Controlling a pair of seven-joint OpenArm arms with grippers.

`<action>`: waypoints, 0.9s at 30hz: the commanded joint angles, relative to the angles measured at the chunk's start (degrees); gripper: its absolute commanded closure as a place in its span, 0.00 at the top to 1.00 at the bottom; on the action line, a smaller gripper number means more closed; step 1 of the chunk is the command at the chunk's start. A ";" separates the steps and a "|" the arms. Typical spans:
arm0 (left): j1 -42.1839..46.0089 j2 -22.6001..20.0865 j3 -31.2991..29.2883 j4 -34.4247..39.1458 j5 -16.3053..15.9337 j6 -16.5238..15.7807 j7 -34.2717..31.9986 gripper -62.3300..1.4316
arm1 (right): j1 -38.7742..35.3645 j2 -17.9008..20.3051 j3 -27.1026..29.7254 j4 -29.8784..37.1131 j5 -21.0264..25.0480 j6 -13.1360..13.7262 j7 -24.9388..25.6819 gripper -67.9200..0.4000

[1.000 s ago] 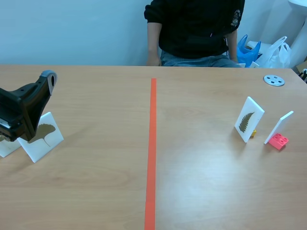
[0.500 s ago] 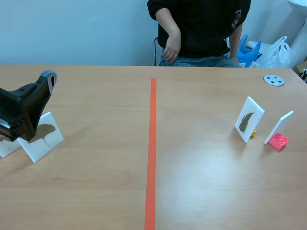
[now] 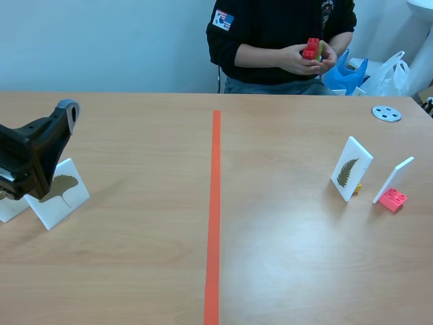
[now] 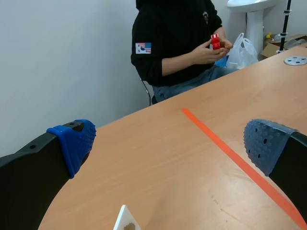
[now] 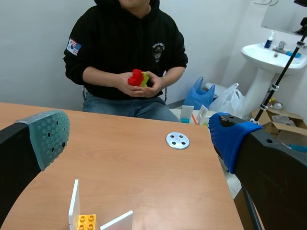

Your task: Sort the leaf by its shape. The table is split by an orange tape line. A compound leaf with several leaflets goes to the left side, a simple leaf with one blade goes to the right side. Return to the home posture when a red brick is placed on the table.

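Two end effectors are up, both with fingers spread wide and nothing between them. The left end effector [image 4: 172,143] hangs over the desk [image 3: 135,271], and the ginkgo leaf card [image 3: 62,188] stands leaning just under it, its top edge peeking up between the blue pads. The orange tape line [image 3: 214,203] runs ahead and off to its right. The right end effector [image 5: 139,139] hovers above the fern leaf card [image 3: 350,169], which stands low between its fingers with a yellow brick [image 5: 86,223] touching it. A grey disc [image 5: 177,140] lies further ahead. Far beyond both, a person [image 3: 270,34] holds a red brick [image 3: 311,49] in both hands, off the desk.
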 commanded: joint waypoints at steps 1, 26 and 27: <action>0.46 -0.02 -0.37 0.46 -0.61 0.00 -1.01 1.00 | 0.70 0.63 0.44 0.52 0.44 0.00 0.87 0.88; 0.46 -0.02 -0.37 0.46 -3.63 0.02 -0.96 1.00 | 2.45 -1.27 -9.22 0.55 -8.63 -1.75 -0.42 0.88; 0.46 -0.02 -0.37 0.46 -3.63 0.02 -0.96 1.00 | 2.45 -1.25 -9.22 0.55 -8.63 -1.75 -0.37 0.88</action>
